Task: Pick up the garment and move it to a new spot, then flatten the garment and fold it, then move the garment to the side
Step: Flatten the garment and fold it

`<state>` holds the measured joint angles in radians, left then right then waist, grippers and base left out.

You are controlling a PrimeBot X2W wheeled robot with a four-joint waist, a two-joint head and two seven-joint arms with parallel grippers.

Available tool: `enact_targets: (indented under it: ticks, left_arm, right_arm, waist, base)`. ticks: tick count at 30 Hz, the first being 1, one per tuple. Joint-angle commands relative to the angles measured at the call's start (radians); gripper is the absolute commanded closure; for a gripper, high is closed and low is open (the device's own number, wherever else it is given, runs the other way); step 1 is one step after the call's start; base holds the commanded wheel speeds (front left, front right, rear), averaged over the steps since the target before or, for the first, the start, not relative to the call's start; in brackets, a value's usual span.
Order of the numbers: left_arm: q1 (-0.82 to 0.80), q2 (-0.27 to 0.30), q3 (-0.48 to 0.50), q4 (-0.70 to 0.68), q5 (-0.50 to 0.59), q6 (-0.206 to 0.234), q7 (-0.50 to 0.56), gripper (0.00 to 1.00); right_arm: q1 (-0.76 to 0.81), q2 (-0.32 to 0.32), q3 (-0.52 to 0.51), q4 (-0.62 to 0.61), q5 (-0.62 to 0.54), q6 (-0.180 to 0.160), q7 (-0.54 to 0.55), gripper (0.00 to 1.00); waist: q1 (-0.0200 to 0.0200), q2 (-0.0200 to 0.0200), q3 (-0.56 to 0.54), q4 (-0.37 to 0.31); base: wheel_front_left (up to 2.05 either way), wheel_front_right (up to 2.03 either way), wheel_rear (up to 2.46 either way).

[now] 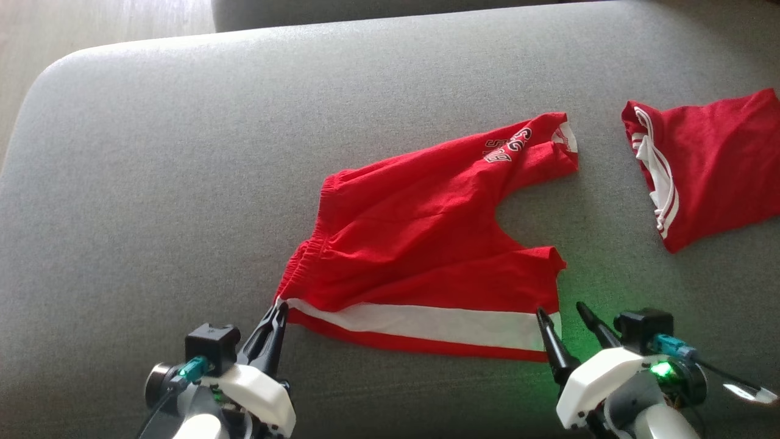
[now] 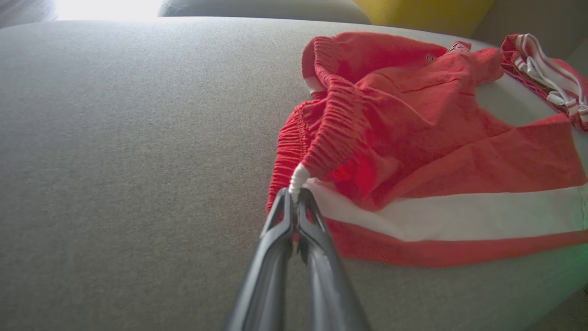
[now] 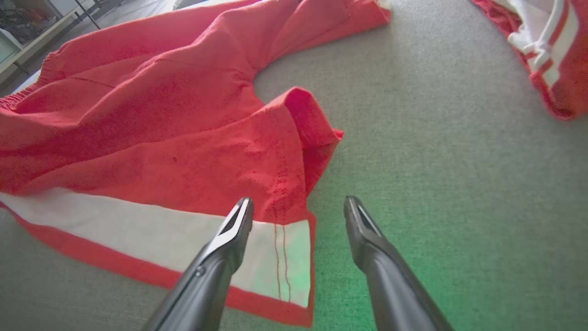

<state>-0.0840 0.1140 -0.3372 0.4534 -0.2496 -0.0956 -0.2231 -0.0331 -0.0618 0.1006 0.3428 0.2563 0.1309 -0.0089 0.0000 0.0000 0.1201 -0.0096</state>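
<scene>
Head view: red shorts [image 1: 426,244] lie spread on the grey cushion [image 1: 183,152], waistband to the left, white side stripe [image 1: 420,322] along the near edge. The left gripper [image 1: 280,308] has its fingers pinched tight on the near waistband corner. The right gripper [image 1: 559,309] sits at the near leg hem, fingers spread wide. A second red garment [image 1: 713,164] lies well apart on the right.

Left wrist view: the left gripper [image 2: 294,195] is clamped on the white end of the stripe [image 2: 459,214], with the ribbed waistband [image 2: 330,119] bunched just beyond.

Right wrist view: the right gripper [image 3: 298,201] is wide open. One finger [image 3: 229,234] is over the stripe, the other over bare cushion [image 3: 459,161], and the hem corner of the shorts [image 3: 161,128] lies between them, unheld.
</scene>
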Motion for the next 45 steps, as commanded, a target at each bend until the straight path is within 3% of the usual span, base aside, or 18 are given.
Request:
enact_targets:
  ticks: [1,4,5,6,15,19,26,34,45]
  left_arm:
    - [-0.036,0.003,0.034,-0.021,-0.006,0.007,-0.012,1.00]
    - [-0.039,-0.002,0.036,0.002,-0.011,0.014,-0.017,1.00]
    - [-0.038,-0.003,0.039,0.014,-0.010,0.024,-0.018,0.65]
    - [-0.038,-0.004,0.046,0.027,-0.010,0.039,-0.020,0.00]
    - [-0.042,-0.009,0.099,0.013,-0.007,0.108,-0.037,0.00]
    - [-0.015,-0.010,0.173,-0.155,0.035,0.158,-0.038,0.00]
    - [0.049,-0.037,0.317,-0.410,0.079,0.181,-0.038,0.00]
    - [0.159,-0.060,0.332,-0.476,0.119,0.160,-0.039,0.00]
    - [0.118,-0.063,0.185,-0.293,0.173,0.065,-0.039,0.00]
  right_arm:
    - [-0.033,-0.006,0.029,-0.020,0.006,0.000,-0.011,0.00]
    - [-0.036,-0.007,0.038,0.003,0.004,0.000,-0.016,0.00]
    - [-0.036,-0.007,0.041,0.012,-0.001,0.000,-0.017,0.00]
    - [-0.037,-0.006,0.043,0.020,-0.005,0.000,-0.019,0.00]
    - [-0.049,0.002,0.004,0.050,-0.025,0.000,-0.066,0.00]
    - [-0.052,0.007,-0.037,0.023,-0.038,0.000,-0.148,0.00]
    - [-0.063,0.011,-0.114,-0.067,-0.059,0.000,-0.239,0.00]
    - [0.054,0.011,-0.133,-0.225,-0.052,0.000,-0.252,0.00]
    - [0.104,0.012,-0.122,-0.235,-0.035,0.000,-0.253,0.00]
  waist:
    - [0.0000,0.0000,0.000,0.001]
    - [0.0000,0.0000,-0.001,0.004]
    - [0.0000,0.0000,-0.001,0.005]
    - [0.0000,0.0000,-0.002,0.006]
    - [0.0000,0.0000,-0.015,0.017]
    - [0.0000,0.0000,-0.021,0.022]
    - [0.0000,0.0000,-0.034,0.027]
    - [0.0000,0.0000,-0.051,0.033]
    - [0.0000,0.0000,-0.005,-0.009]
  base:
    - [0.00,0.00,0.00]
    - [0.00,0.00,0.00]
    - [0.00,0.00,0.00]
    - [0.00,0.00,0.00]
    - [0.00,0.00,0.00]
    - [0.00,0.00,0.00]
    - [0.00,0.00,0.00]
    - [0.00,0.00,0.00]
    - [0.00,0.00,0.00]
